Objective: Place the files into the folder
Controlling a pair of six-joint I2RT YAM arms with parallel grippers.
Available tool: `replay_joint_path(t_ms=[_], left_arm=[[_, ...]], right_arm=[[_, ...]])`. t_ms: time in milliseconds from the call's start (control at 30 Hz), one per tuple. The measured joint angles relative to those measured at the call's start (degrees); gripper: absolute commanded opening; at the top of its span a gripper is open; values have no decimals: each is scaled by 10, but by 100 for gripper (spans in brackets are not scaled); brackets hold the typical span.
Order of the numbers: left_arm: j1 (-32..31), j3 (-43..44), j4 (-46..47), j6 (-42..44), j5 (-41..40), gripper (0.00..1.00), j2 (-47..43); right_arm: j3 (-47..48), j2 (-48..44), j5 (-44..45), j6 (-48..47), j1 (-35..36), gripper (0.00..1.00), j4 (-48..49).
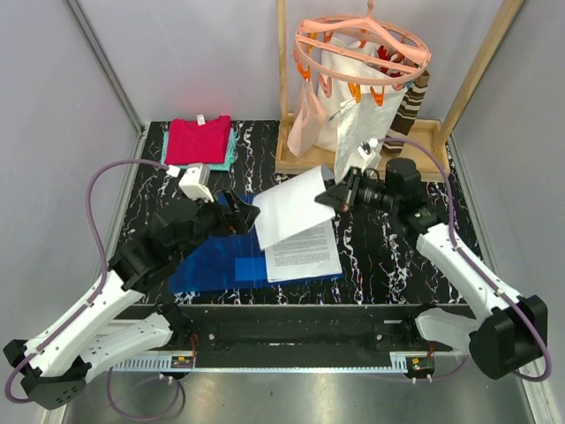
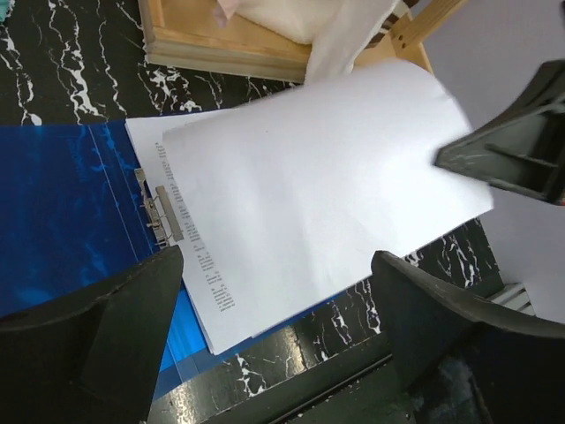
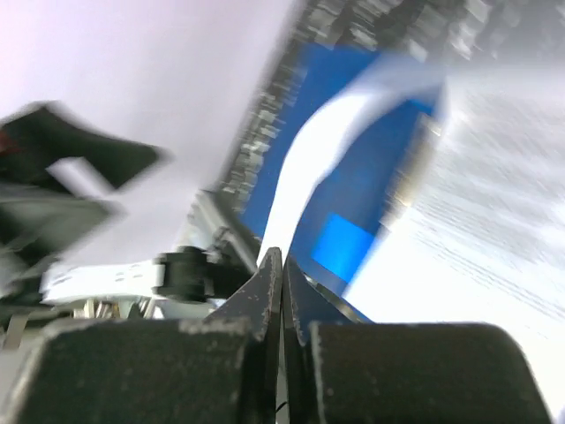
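Folder [image 1: 212,265]: blue plastic, glossy and smooth, with reflections across its surface.
Clip [image 2: 159,212] on the folder: bare metal, shiny.
Files [image 1: 296,216] on and above the folder: thin white paper, matt and smooth.
Desk [image 1: 380,256] under the folder: black surface with white marble-like veining, smooth, with a slight sheen.
Frame [image 1: 296,159] behind the folder: pale unpainted wood with visible grain.
Cloths [image 1: 199,140] behind the folder: red and teal fabric, matt and soft-looking.
Hanger [image 1: 362,44] above the frame: orange plastic, smooth.
Left pincer [image 2: 278,265] and right pincer [image 3: 282,265]: black plastic fingers [image 2: 106,344], matt and slightly grainy.
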Motion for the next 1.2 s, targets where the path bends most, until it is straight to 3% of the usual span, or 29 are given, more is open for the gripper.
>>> replay_joint_path(t_ms=[167, 333, 700, 1200], left_arm=[[0, 0, -1, 0, 2, 92, 38], [1, -3, 0, 0, 15, 92, 76], [2, -24, 13, -6, 37, 92, 79], [3, -30, 32, -11, 62, 92, 98]], right_arm=[[-146, 35, -3, 2, -53, 0, 42], [-225, 101, -19, 13, -67, 0, 102], [-272, 102, -2, 14, -112, 0, 157], [-325, 91, 18, 22, -115, 0, 177]])
